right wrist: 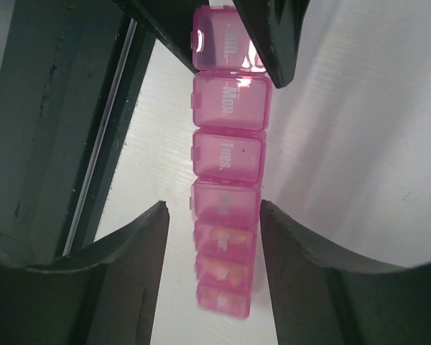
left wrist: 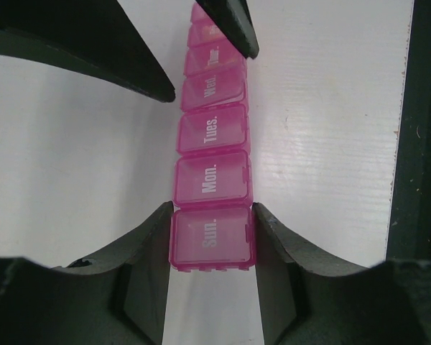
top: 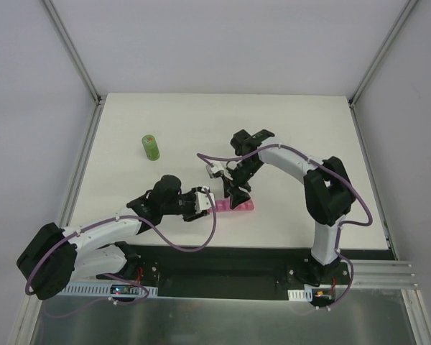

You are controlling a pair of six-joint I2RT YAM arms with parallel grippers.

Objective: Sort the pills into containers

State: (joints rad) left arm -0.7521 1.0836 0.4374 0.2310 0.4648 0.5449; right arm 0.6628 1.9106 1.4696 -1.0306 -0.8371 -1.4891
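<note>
The containers (top: 233, 208) are a bright-pink strip of day-labelled compartments held up above the white table, with every lid I can see closed. My left gripper (left wrist: 212, 210) is shut on its "Sun." end compartment (left wrist: 212, 237), one jaw pressing each side. Over the strip's other half, my right gripper (right wrist: 213, 206) stands open, its jaws straddling the strip (right wrist: 226, 154) with a gap on both sides. Orange pills (right wrist: 223, 238) show through the lids of the three compartments beyond "Wed.". In the top view the left gripper (top: 207, 203) and right gripper (top: 237, 195) sit close together at the strip.
A green bottle (top: 151, 146) with a reddish top stands upright at the back left of the table. In the left wrist view the right gripper's dark fingers (left wrist: 151, 72) hang over the far end of the strip. The table's dark front edge (left wrist: 416, 144) runs close alongside.
</note>
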